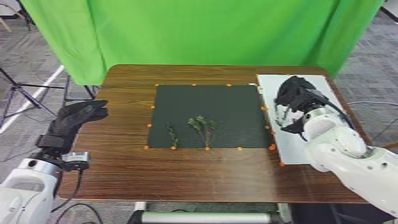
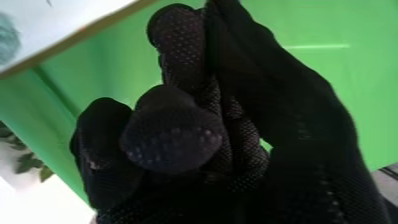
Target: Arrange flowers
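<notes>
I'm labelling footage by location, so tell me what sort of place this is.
Probably a robotics lab or test studio: a green curtain hangs behind the table, orange marks dot its top, and a black tripod stands at left.

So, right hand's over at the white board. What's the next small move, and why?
I'd probably ease the right hand down to the greenery and pinch its stem. That greenery shows right by the hand, over the white board, while two sprigs already lie on the dark mat, so it looks like the next piece to bring over.
</notes>
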